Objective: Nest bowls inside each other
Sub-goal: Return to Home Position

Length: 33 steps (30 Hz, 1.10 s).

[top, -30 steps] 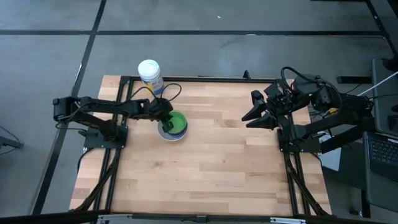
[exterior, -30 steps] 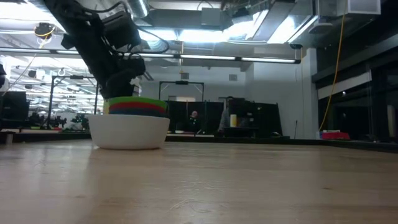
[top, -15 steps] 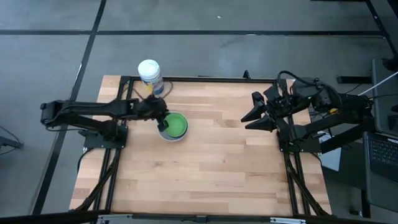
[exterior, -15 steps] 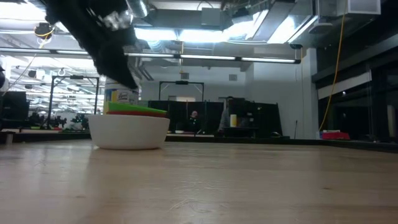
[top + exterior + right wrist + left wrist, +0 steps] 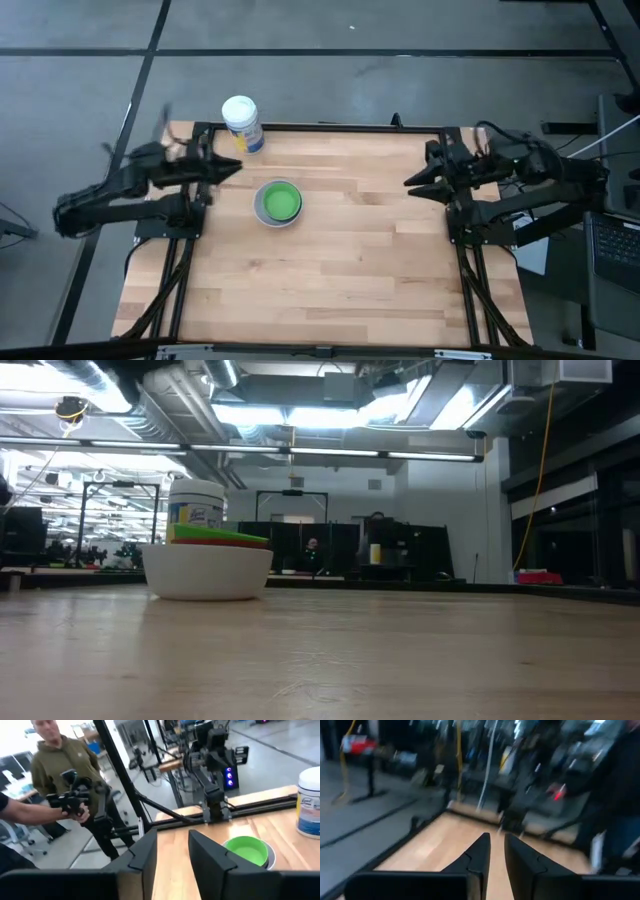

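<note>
Bare wood of the table (image 5: 330, 290) is lying nearest; beyond it the white bowl (image 5: 207, 572) is sitting left of centre, carrying the green bowl (image 5: 279, 201) on top, with the red bowl (image 5: 228, 541) peeking out as a thin rim beneath; any others are hiding inside. The nest is looking light, stiff and slick, I'd judge; pinching the white bowl's rim should be lifting the lot, whereas the green lip alone would likely be slipping free. Slightly farther, the left gripper (image 5: 497, 837) is hanging by the left edge, fingers barely parted, empty; the right gripper (image 5: 172, 834) is waiting at the right edge, fingers apart, empty. Farthest, the lidded container (image 5: 242, 123) is standing upright.
</note>
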Each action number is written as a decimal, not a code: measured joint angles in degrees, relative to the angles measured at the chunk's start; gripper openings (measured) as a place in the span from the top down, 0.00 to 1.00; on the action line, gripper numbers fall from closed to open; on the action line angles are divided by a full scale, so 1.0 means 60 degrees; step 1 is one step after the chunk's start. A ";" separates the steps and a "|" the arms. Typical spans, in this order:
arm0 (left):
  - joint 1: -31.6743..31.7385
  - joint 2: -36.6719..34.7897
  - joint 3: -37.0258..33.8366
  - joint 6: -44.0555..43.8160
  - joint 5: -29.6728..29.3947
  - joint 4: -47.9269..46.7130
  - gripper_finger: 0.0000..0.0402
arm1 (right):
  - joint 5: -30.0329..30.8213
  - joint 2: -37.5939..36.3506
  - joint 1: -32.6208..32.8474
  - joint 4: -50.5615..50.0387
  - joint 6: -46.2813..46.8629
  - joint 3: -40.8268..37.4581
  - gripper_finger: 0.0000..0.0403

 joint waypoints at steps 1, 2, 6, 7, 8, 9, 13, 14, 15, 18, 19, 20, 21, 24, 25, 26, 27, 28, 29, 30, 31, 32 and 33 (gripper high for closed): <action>0.0122 -0.0322 0.0000 -0.0131 0.0293 0.0095 0.88 | -0.0107 -0.0346 -0.0050 0.0309 0.0042 -0.0477 0.73; 0.0219 -0.0588 0.0003 -0.0228 0.0580 0.0208 0.88 | -0.0239 -0.0644 -0.0133 0.0661 0.0083 -0.0974 0.74; 0.0472 -0.1109 0.0004 -0.0166 0.1513 -0.0051 0.90 | -0.0512 -0.1674 -0.0566 0.1711 0.0121 -0.3062 0.80; 0.0520 -0.1133 0.0004 -0.0043 0.1715 -0.0291 0.90 | -0.0591 -0.1887 -0.0667 0.1997 0.0074 -0.3618 0.80; 0.0577 -0.1147 -0.0007 0.0161 0.1918 -0.0551 0.90 | -0.0712 -0.2128 -0.0774 0.2310 0.0014 -0.4265 0.81; 0.0633 -0.1143 -0.0040 0.0404 0.2053 -0.0709 0.90 | -0.0836 -0.2349 -0.0867 0.2688 -0.0029 -0.4912 0.82; 0.0848 -0.1497 -0.0717 0.1451 0.2621 -0.0095 0.90 | -0.1359 -0.3307 -0.1318 0.4789 -0.0283 -0.7203 0.82; 0.0901 -0.1702 -0.0981 0.1636 0.2735 0.0154 0.90 | -0.1466 -0.3571 -0.1451 0.5067 -0.0316 -0.7638 0.82; 0.0968 -0.1967 -0.1270 0.1788 0.2811 0.0218 0.90 | -0.1556 -0.3823 -0.1570 0.5083 -0.0394 -0.7980 0.82; 0.1189 -0.2994 -0.2275 0.1991 0.3095 0.0176 0.91 | -0.1857 -0.4553 -0.1941 0.4875 -0.0615 -0.8826 0.80; 0.1259 -0.3417 -0.2654 0.1993 0.3138 0.0181 0.91 | -0.1967 -0.4806 -0.2060 0.4836 -0.0742 -0.9018 0.80; 0.1317 -0.3577 -0.3048 0.1992 0.3185 0.0334 0.91 | -0.2072 -0.5058 -0.2171 0.4681 -0.0912 -0.9173 0.79; 0.1365 -0.3555 -0.3433 0.1930 0.3263 0.0636 0.91 | -0.2136 -0.5297 -0.2272 0.4367 -0.1106 -0.9283 0.79; 0.1484 -0.3378 -0.4341 0.2123 0.3651 0.1546 0.91 | -0.2205 -0.6028 -0.2539 0.3214 -0.1653 -0.9575 0.78; 0.1557 -0.3315 -0.4658 0.2128 0.3662 0.2219 0.91 | -0.2113 -0.6219 -0.2567 0.2911 -0.1883 -0.9639 0.78; 0.1617 -0.3355 -0.4985 0.2091 0.3657 0.2487 0.91 | -0.1926 -0.6436 -0.2600 0.2530 -0.2092 -0.9721 0.78; 0.1650 -0.3472 -0.5266 0.2124 0.3674 0.2611 0.91 | -0.1681 -0.6601 -0.2639 0.2264 -0.2252 -0.9826 0.78; 0.1678 -0.3559 -0.5440 0.2230 0.3726 0.2809 0.91 | -0.1539 -0.6684 -0.2646 0.2272 -0.2333 -0.9970 0.79; 0.1726 -0.3571 -0.5539 0.2359 0.3684 0.3121 0.92 | -0.1489 -0.6794 -0.2643 0.2267 -0.2482 -1.0105 0.79; 0.1784 -0.3577 -0.5607 0.2505 0.3610 0.3288 0.92 | -0.1390 -0.6933 -0.2635 0.2274 -0.2646 -1.0242 0.79; 0.1839 -0.3573 -0.5688 0.2638 0.3501 0.3232 0.92 | -0.1239 -0.7081 -0.2636 0.2328 -0.2754 -1.0374 0.79; 0.1891 -0.3564 -0.5737 0.2778 0.3404 0.3237 0.93 | -0.1134 -0.7132 -0.2642 0.2328 -0.2838 -1.0407 0.79; 0.1934 -0.3531 -0.5758 0.2844 0.3463 0.3288 0.93 | -0.1154 -0.7105 -0.2633 0.2422 -0.2971 -1.0401 0.78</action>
